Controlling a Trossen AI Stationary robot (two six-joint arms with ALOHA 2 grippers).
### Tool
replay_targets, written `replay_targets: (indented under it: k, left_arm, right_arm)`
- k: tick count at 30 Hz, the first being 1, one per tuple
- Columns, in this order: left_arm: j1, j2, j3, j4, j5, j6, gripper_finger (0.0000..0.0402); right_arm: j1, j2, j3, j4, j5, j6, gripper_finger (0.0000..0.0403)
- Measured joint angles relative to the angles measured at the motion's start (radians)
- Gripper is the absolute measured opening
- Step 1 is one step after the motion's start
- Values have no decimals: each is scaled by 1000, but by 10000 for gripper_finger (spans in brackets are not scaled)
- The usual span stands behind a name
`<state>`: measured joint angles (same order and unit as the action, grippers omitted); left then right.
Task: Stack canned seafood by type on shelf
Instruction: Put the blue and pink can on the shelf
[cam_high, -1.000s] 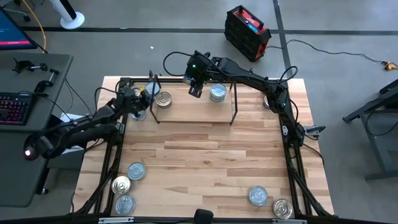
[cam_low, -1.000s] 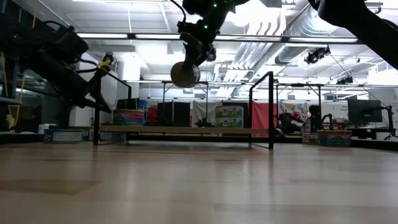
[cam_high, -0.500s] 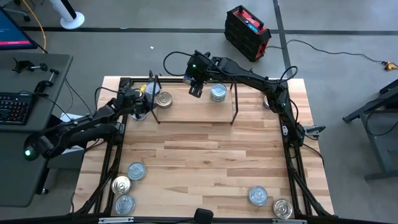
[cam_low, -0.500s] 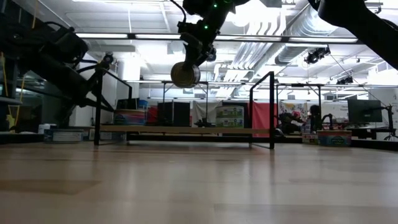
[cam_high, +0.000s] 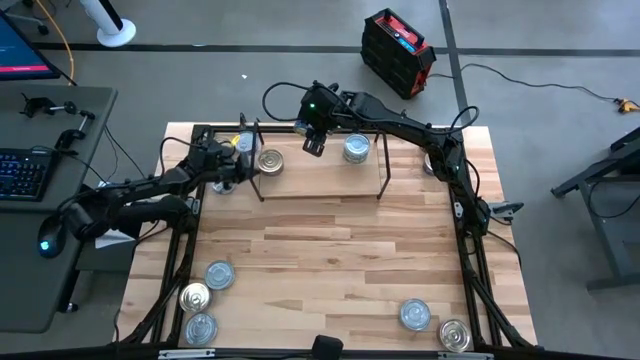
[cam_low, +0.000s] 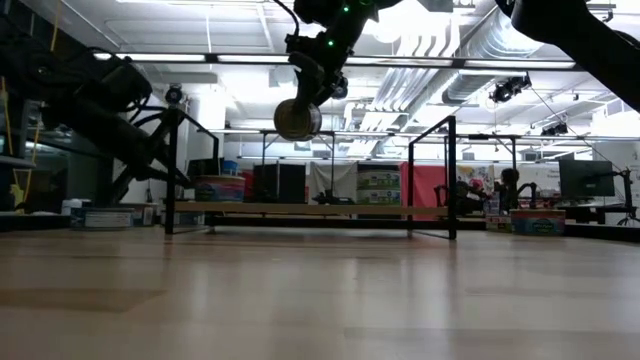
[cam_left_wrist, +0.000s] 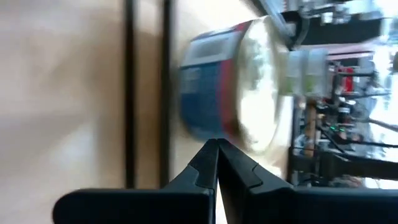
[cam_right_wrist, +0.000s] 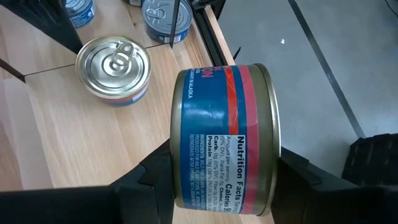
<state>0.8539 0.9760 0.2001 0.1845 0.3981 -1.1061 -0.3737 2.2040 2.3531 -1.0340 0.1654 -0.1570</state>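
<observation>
The shelf (cam_high: 320, 178), a light-wood board with black end brackets, lies at the table's far side. A gold-lidded tin (cam_high: 268, 160) and a silver-lidded tin (cam_high: 355, 150) rest flat on it. My right gripper (cam_high: 315, 140) hangs above the board's far edge, shut on a blue-and-red-labelled tin (cam_right_wrist: 224, 143). My left gripper (cam_high: 238, 165) is shut, low at the shelf's left bracket (cam_high: 257, 170). In the left wrist view its fingertips (cam_left_wrist: 217, 146) stand right before another blue-labelled tin (cam_left_wrist: 217, 81). My right gripper pinches the tin between its two fingers, one on each flat end (cam_right_wrist: 273, 155). The fingers slant down from the table's right side. The tin is lifted clear above the shelf, on edge, one round face (cam_low: 298, 119) toward the near side. My left gripper's shut tips sit at the blue-labelled tin's side wall (cam_left_wrist: 208, 127), next to the bracket; whether they touch it I cannot tell.
Two more tins (cam_right_wrist: 165, 15) stand on the tabletop just left of the shelf. Three tins (cam_high: 205, 298) lie at the near left corner and two (cam_high: 433, 323) at the near right. The middle of the tabletop (cam_high: 330, 250) is bare wood.
The shelf has slid a little toward the table's right edge, carrying its two tins. My left gripper has gone the same way, at the left bracket, and has rolled and tipped downward. My right gripper has kept still with its tin.
</observation>
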Motion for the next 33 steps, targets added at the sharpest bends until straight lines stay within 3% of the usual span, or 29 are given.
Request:
replay_targets:
  k: [5,14,26,33]
  left_arm:
    - [0,-1,1,80,115,6,0]
    - [0,8,1,69,132,63,0]
    - [0,98,0,183,79,75,0]
    - [1,97,0,188,-45,85,0]
  right_arm:
    - [0,0,0,0,-1,2,165]
    - [0,0,0,2,-1,24,165]
    - [0,0,0,15,-1,49,165]
    - [0,0,0,15,-1,64,165]
